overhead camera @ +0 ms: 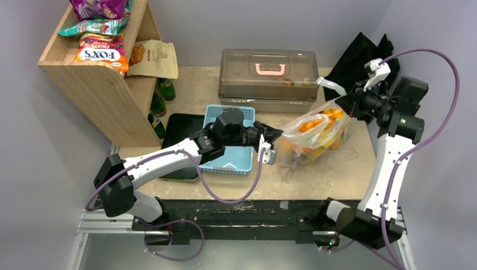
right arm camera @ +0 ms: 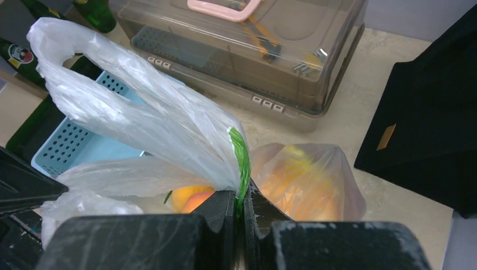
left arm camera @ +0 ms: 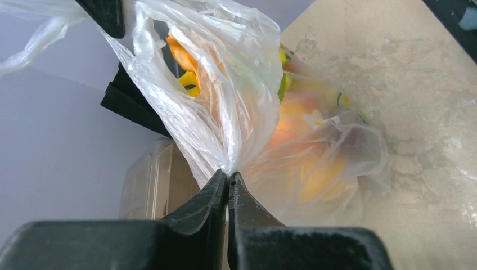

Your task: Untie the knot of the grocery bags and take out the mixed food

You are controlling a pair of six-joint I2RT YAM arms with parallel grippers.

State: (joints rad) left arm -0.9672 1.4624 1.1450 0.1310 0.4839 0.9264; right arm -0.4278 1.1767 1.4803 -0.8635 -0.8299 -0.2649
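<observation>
Grocery bag [overhead camera: 298, 154] sits right of centre on the table [overhead camera: 337, 174], stretched between both arms! The left gripper [overhead camera: 277, 136] comes in from the basket side, and the left wrist view shows its jaws pinched tight on a fold of the clear film [left arm camera: 225, 84], tips meeting at [left arm camera: 229, 175]. The right gripper [overhead camera: 339, 103] is at the far upper corner of the bag. From its own camera, the jaws are clamped at [right arm camera: 242, 194] on a gathered edge with a green print, the plastic [right arm camera: 157, 124] fanning up and left into a loose handle loop [right arm camera: 56, 56]. The mixed food [overhead camera: 320, 121] glows orange and yellow inside; a round orange fruit [right arm camera: 191, 197] shows just beside the right fingers. The bag lies in front of the clear lidded box [overhead camera: 269, 84] with its pink handle [overhead camera: 269, 68], next to the blue basket [overhead camera: 216, 115], with a black fabric bag [overhead camera: 360, 53] behind it.

Now the writing: on the wooden shelf [overhead camera: 95, 84], a snack packet [overhead camera: 101, 53] reads "FOX'S" and "FRUITS". The brown pack [overhead camera: 152, 56] below has print too small to read.
</observation>
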